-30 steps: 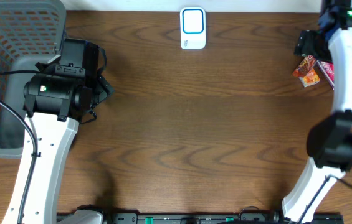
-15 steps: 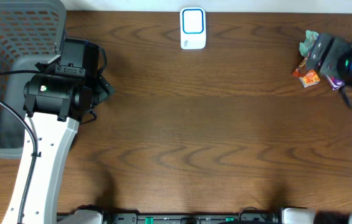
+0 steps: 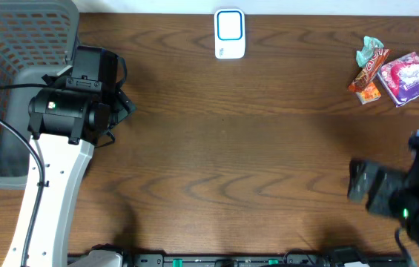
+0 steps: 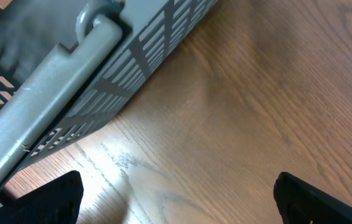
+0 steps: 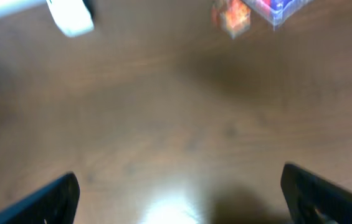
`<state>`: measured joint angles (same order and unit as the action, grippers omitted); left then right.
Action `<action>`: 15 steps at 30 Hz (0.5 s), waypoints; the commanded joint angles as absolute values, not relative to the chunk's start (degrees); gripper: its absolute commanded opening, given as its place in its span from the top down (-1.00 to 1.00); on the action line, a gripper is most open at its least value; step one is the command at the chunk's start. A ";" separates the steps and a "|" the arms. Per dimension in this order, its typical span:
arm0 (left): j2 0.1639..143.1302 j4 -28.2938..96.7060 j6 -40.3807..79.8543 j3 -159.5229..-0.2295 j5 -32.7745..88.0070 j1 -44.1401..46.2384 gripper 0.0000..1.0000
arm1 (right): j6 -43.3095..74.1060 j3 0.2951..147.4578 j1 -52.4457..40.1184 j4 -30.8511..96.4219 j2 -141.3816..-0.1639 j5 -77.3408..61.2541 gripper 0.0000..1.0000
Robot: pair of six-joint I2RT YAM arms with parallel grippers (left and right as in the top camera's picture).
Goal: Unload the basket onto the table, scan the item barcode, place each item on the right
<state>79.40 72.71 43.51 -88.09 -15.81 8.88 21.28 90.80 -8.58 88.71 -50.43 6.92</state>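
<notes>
The white scanner [image 3: 230, 33] with a blue outline lies at the table's back centre. At the back right lie brown-red, teal and orange snack packets, bunched together, and a pink-purple package [image 3: 409, 78]. My right gripper [image 3: 359, 182] is blurred at the front right, far from them. In the right wrist view it [image 5: 179, 199] is open over bare wood, with the scanner [image 5: 70, 15], the packets [image 5: 230, 15] and the package [image 5: 275, 7] far ahead. My left gripper [image 3: 124, 105] hangs beside the basket. The left wrist view shows it [image 4: 176, 196] open and empty. No barcode can be made out.
A grey mesh basket [image 3: 16, 74] fills the back left corner, and its wall and handle [image 4: 101, 74] pass close by the left gripper. Brown wooden table top lies between the two arms.
The right arm swung from the back right corner, where it covered the items, down to the front right; the items now show uncovered. The left arm has not moved.
</notes>
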 commanded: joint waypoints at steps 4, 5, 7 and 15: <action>78.98 72.90 43.81 -88.29 -17.04 8.69 -0.95 | 22.24 89.47 -9.08 96.84 -46.17 4.80 -0.99; 78.98 72.90 43.81 -88.29 -17.04 8.69 -0.95 | 22.26 89.49 -9.08 97.06 -45.91 4.80 -0.98; 78.98 72.90 43.81 -88.29 -17.04 8.69 -0.96 | 22.26 89.49 -9.08 97.27 -45.69 4.80 -0.98; 78.98 72.90 43.81 -88.29 -17.04 8.69 -0.96 | 22.26 89.49 -9.08 97.27 -45.69 4.80 -0.98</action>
<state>79.40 72.69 43.51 -88.09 -15.81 8.88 21.52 89.76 -8.60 97.14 -45.71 4.89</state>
